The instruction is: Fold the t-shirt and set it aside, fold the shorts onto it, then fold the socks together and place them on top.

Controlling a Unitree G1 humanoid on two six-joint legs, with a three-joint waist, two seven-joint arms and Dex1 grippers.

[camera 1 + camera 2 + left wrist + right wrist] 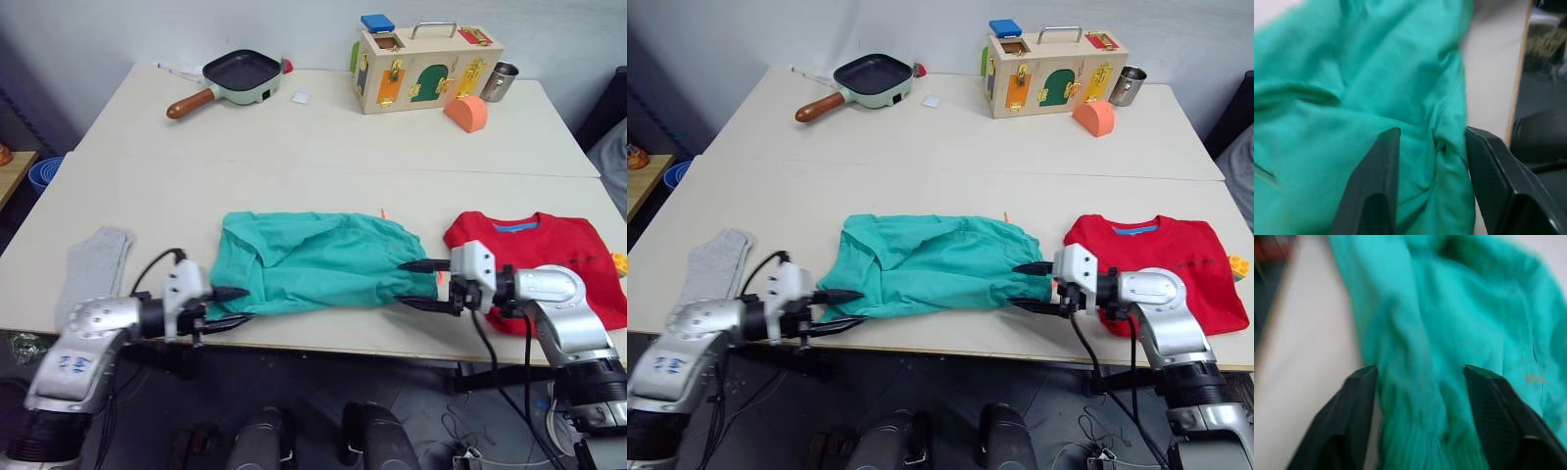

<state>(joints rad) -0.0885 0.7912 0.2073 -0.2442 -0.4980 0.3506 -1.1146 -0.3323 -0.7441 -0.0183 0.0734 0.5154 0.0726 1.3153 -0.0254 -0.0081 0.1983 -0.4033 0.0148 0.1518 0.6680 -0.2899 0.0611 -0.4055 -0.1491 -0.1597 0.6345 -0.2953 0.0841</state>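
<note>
Your shorts (pixel 318 262) lie lengthwise across the near table edge; left gripper (pixel 227 306) and right gripper (pixel 423 285) straddle opposite ends, fingers apart, seemingly not yet clamped.

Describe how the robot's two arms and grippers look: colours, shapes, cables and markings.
Both arms are rounded silver-grey metal shells with black joints. Each wrist carries a white block, and from it reach two slim black pointed fingers: the left gripper and the right gripper. Seen close, the fingers are flat, matte black wedges. Black cables loop from each wrist along the arm. The left arm's shell bears small blue markings, too small to read.
</note>
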